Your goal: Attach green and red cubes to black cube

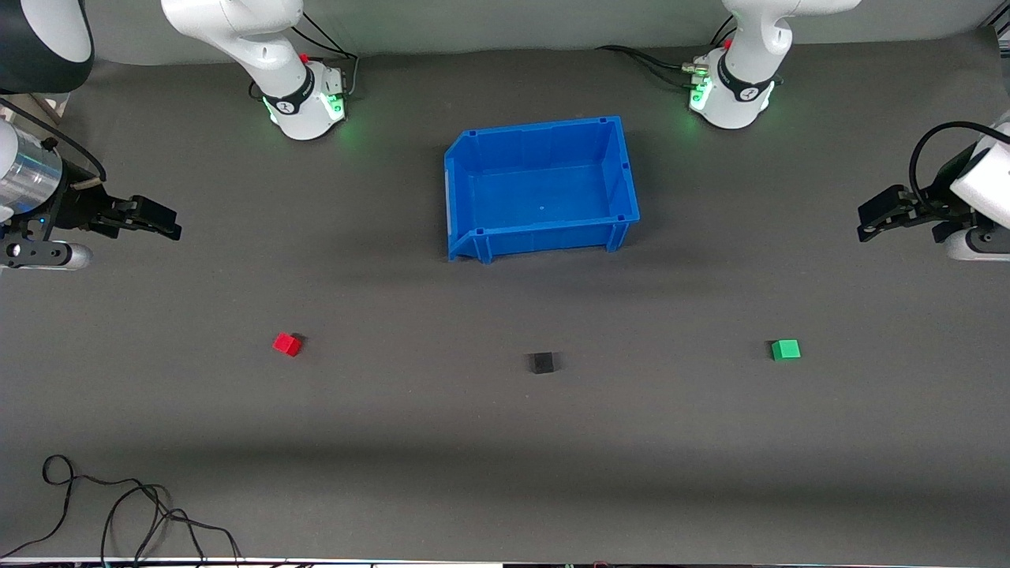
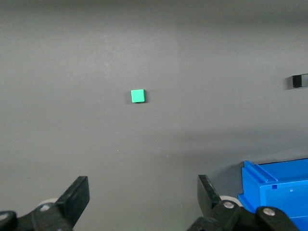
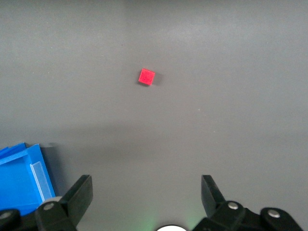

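black cube point(image 1: 542, 362) between red cube point(image 1: 287, 344), green cube point(image 1: 785, 349); blue bin point(image 1: 473, 166) farther.

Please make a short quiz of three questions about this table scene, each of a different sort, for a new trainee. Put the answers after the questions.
1. True or false: the red cube lies inside the blue bin.
2. Which cube lies between the other two? A) the green cube B) the black cube C) the red cube
3. Fill in the gap: the left gripper and the right gripper both hang with their fingers ____ and hold nothing.

Key
1. False: it lies on the table, nearer to the front camera than the bin, toward the right arm's end.
2. B
3. open
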`<act>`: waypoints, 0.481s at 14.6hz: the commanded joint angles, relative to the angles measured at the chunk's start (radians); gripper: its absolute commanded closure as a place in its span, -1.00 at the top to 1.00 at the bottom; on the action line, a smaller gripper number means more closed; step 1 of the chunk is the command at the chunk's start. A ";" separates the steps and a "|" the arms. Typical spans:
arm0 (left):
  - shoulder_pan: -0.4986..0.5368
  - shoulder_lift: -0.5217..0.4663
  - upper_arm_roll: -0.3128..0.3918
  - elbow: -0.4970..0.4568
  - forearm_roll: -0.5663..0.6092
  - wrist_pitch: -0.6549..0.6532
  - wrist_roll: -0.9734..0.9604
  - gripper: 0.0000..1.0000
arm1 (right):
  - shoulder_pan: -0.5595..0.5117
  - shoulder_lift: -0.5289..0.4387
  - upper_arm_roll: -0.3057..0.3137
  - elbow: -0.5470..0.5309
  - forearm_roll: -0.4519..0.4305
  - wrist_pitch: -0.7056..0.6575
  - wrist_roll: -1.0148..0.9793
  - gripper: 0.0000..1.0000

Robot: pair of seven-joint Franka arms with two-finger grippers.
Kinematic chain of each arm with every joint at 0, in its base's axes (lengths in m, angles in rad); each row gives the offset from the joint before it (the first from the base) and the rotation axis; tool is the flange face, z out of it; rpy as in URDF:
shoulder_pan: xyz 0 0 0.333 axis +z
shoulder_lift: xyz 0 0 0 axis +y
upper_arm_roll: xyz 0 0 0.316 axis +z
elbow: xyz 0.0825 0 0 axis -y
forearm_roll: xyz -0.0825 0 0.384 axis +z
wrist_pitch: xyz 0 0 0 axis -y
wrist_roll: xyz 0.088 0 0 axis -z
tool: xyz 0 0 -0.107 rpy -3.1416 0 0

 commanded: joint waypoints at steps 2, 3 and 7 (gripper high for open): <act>-0.002 -0.002 0.004 0.013 0.012 -0.012 0.014 1.00 | -0.003 0.012 0.004 0.023 0.018 -0.002 -0.007 0.99; -0.002 0.000 0.004 0.013 0.012 -0.012 0.014 1.00 | -0.003 0.012 0.004 0.025 0.020 -0.002 -0.007 0.99; -0.002 -0.002 0.004 0.013 0.010 -0.012 0.014 1.00 | -0.005 0.015 0.004 0.025 0.020 0.004 -0.007 0.99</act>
